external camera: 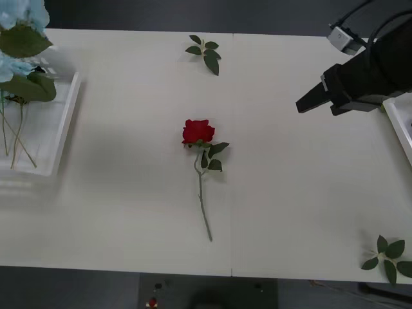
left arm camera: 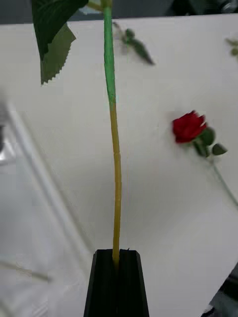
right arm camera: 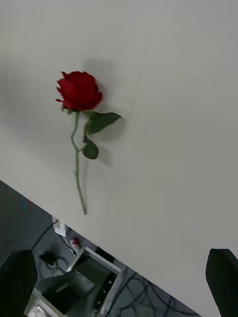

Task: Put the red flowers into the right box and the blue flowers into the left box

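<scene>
One red flower (external camera: 197, 132) lies alone at the table's middle, bloom away from me, stem toward the near edge; it also appears as the rose (right arm camera: 79, 90) and the rose (left arm camera: 188, 126). My left gripper (left arm camera: 117, 252) is shut on a thin yellow-green stem (left arm camera: 115, 173) with a large green leaf (left arm camera: 54, 34), held over the left box's rim (left arm camera: 44, 198). Blue flowers (external camera: 19, 16) with big leaves crowd the left box (external camera: 64, 122), their stems (external camera: 16, 138) lying inside. My right gripper (external camera: 309, 102) hangs open above the table's right side, beside the right box (external camera: 400, 122).
A loose leaf sprig (external camera: 205, 51) lies near the far edge and another sprig (external camera: 388, 253) at the near right corner. The table's near edge (right arm camera: 59, 208) runs just past the rose's stem tip, with cables and equipment on the floor beyond.
</scene>
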`<state>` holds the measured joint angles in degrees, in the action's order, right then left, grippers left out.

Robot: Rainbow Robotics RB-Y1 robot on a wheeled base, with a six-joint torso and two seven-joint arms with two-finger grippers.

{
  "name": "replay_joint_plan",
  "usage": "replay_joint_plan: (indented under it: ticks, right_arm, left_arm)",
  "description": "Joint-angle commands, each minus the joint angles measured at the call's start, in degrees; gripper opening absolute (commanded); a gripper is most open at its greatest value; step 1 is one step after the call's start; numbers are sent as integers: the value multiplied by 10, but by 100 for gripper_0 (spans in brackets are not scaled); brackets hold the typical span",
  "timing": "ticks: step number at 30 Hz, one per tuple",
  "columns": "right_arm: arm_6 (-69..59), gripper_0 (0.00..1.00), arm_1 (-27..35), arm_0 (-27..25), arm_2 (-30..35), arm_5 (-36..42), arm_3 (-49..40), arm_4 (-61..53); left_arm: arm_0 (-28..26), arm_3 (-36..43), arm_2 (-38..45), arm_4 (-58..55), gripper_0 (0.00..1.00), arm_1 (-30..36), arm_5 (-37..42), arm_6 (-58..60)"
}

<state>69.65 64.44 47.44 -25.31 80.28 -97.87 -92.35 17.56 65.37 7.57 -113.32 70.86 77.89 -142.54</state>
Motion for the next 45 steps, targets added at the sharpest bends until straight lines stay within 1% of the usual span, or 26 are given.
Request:
replay_joint_plan:
  ticks: [1, 3, 6, 7, 8, 12, 13, 15, 16, 19, 22, 26, 30, 33, 35, 41, 43, 45]
  right_arm:
    - [56, 100, 3, 28, 10, 17, -19, 42]
    - [123, 100, -4, 28, 9, 25, -14, 54]
    - [279, 100, -11, 28, 10, 25, 14, 60]
    - [310, 100, -11, 28, 10, 25, 20, 61]
    - [377, 100, -8, 27, 10, 22, 36, 61]
    - [557, 100, 6, 27, 10, 21, 86, 42]
    - [577, 100, 8, 27, 9, 21, 91, 38]
    - [670, 100, 17, 27, 9, 20, 116, 20]
    - [694, 100, 18, 27, 9, 19, 122, 15]
    - [811, 100, 19, 27, 9, 19, 155, -24]
    - [851, 100, 18, 27, 9, 20, 167, -45]
    - [854, 100, 18, 27, 9, 18, 169, -48]
    - [854, 100, 17, 27, 9, 11, 169, -67]
    - [854, 100, 17, 26, 9, 0, 169, -107]
    - [854, 100, 17, 24, 9, -10, 169, -138]
    - [854, 100, 14, 22, 9, -27, 169, -185]
    - [854, 100, 14, 20, 9, -27, 169, -201]
    - [854, 100, 15, 15, 8, -27, 165, -214]
  left_arm:
    - [5, -21, 78, 115, 0, 12, 2, 46]
    - [5, -15, 113, 181, 0, 13, 3, 73]
    - [5, 19, 153, 278, 0, 12, 2, 122]
    - [5, 25, 157, 295, 0, 12, 2, 131]
    - [5, 39, 161, 324, 0, 12, 2, 152]
    - [7, 63, 149, 384, 0, 8, -9, 231]
    - [7, 65, 146, 391, 0, 6, -14, 242]
    - [7, 76, 126, 411, 0, -7, -43, 286]
    - [7, 78, 120, 414, 0, -10, -52, 294]
    - [6, 78, 76, 423, 0, -34, -118, 345]
    - [7, 78, 41, 429, 0, -49, -168, 373]
    - [6, 78, 3, 449, 0, -64, -220, 398]
    - [6, 59, -25, 456, 0, -83, -264, 401]
    - [6, 39, -53, 456, 0, -97, -312, 401]
    - [6, 24, -81, 455, 0, -102, -356, 401]
    - [6, -23, -166, 441, 0, -122, -499, 401]
    - [6, -31, -191, 429, 0, -122, -528, 401]
    - [5, -31, -193, 428, 0, -121, -528, 400]
